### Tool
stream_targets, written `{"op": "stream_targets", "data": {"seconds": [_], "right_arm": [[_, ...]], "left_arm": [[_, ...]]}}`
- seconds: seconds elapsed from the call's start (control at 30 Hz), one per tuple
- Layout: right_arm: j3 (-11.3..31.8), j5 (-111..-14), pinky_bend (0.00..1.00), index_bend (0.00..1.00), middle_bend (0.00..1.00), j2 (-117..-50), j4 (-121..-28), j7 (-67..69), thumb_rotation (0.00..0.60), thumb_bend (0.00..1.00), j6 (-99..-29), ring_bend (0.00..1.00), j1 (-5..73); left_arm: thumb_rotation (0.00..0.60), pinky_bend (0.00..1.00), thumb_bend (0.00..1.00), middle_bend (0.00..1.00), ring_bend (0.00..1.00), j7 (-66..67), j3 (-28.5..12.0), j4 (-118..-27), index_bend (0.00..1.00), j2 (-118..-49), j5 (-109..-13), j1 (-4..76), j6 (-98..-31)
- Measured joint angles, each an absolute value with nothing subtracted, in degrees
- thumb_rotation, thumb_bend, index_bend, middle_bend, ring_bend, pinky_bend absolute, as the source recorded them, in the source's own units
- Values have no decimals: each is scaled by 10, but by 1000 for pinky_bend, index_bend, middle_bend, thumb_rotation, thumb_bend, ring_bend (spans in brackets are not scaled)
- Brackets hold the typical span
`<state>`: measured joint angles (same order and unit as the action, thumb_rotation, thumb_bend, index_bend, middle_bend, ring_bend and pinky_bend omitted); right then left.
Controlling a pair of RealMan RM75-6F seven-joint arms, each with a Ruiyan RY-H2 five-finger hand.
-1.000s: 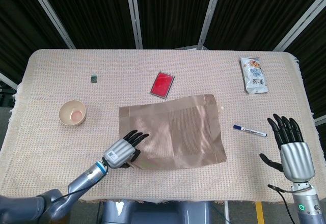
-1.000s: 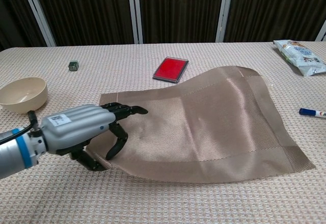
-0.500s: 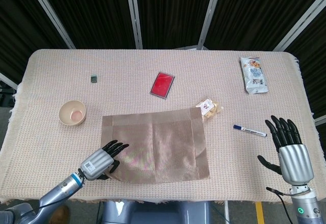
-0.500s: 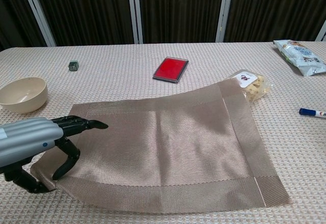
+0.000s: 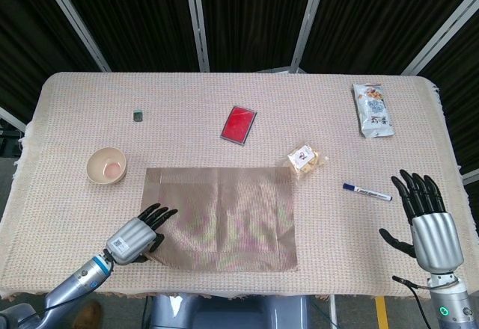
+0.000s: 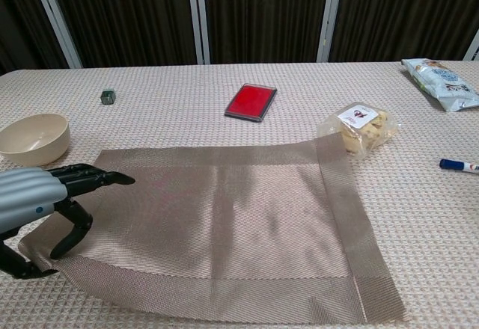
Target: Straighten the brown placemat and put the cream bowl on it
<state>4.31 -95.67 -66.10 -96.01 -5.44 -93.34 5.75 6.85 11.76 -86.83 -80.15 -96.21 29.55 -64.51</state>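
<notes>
The brown placemat (image 5: 221, 217) (image 6: 217, 220) lies nearly flat and square to the table's front edge, with slight ripples in its middle. My left hand (image 5: 135, 235) (image 6: 34, 198) is at the mat's near left corner and pinches it, fingers on top and thumb underneath. The cream bowl (image 5: 106, 166) (image 6: 34, 138) stands upright on the tablecloth just beyond the mat's far left corner, apart from it. Only the head view shows my right hand (image 5: 426, 220); it hovers at the table's near right edge with its fingers spread and holds nothing.
A clear snack bag (image 5: 305, 158) (image 6: 359, 125) sits by the mat's far right corner. Further back lie a red flat case (image 5: 239, 125) (image 6: 251, 102) and a small dark cube (image 5: 138, 115) (image 6: 108, 96). A blue pen (image 5: 367, 191) (image 6: 458, 166) and a chip packet (image 5: 373, 109) (image 6: 443, 81) are to the right.
My left hand has dragged the placemat leftward and toward the front edge, turning it square and flattening it. The snack bag that the mat covered now shows. The right hand stayed put.
</notes>
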Motion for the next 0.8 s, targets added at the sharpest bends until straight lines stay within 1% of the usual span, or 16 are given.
{"op": "stream_targets", "data": {"seconds": [0.2, 0.27, 0.3, 0.33, 0.37, 0.4, 0.43, 0.47, 0.5, 0.67, 0.8], "right_arm": [[45, -959, 0, 0, 0, -661, -962, -58, 600, 0, -936, 0, 57], [45, -959, 0, 0, 0, -661, -963, -58, 600, 0, -936, 0, 57], [45, -959, 0, 0, 0, -661, -962, -58, 600, 0, -936, 0, 56], [45, -959, 0, 0, 0, -660, -962, -58, 600, 0, -936, 0, 56], [45, -959, 0, 0, 0, -660, -962, -57, 600, 0, -936, 0, 56], [46, -958, 0, 0, 0, -660, -962, -56, 600, 0, -936, 0, 56], [46, -958, 0, 0, 0, -660, -962, -55, 600, 0, -936, 0, 56], [46, -958, 0, 0, 0, -660, -961, -54, 600, 0, -937, 0, 56], [47, -958, 0, 0, 0, -660, -961, -53, 600, 0, -937, 0, 56], [47, -961, 0, 0, 0, -660, -961, -52, 600, 0, -940, 0, 54], [46, -965, 0, 0, 0, -660, -963, -53, 600, 0, -942, 0, 54]], "left_arm": [[600, 0, 349, 0, 0, 62, 120, -872, 692, -798, -974, 291, -647], [600, 0, 336, 0, 0, 63, 120, -873, 659, -795, -977, 289, -648], [600, 0, 274, 0, 0, 64, 120, -873, 575, -794, -976, 289, -648], [600, 0, 171, 0, 0, 66, 120, -873, 431, -793, -976, 288, -647], [600, 0, 104, 0, 0, 69, 120, -874, 314, -791, -975, 287, -646], [600, 0, 22, 0, 0, 72, 120, -875, 151, -788, -975, 286, -647], [600, 0, 0, 0, 0, 74, 120, -876, 49, -786, -974, 284, -649], [600, 0, 0, 0, 0, 72, 119, -879, 15, -784, -973, 282, -651], [600, 0, 0, 0, 0, 68, 118, -883, 0, -781, -972, 281, -654], [600, 0, 0, 0, 0, 32, 113, -908, 0, -750, -975, 272, -687], [600, 0, 0, 0, 0, 15, 92, -919, 0, -720, -965, 263, -723]]}}
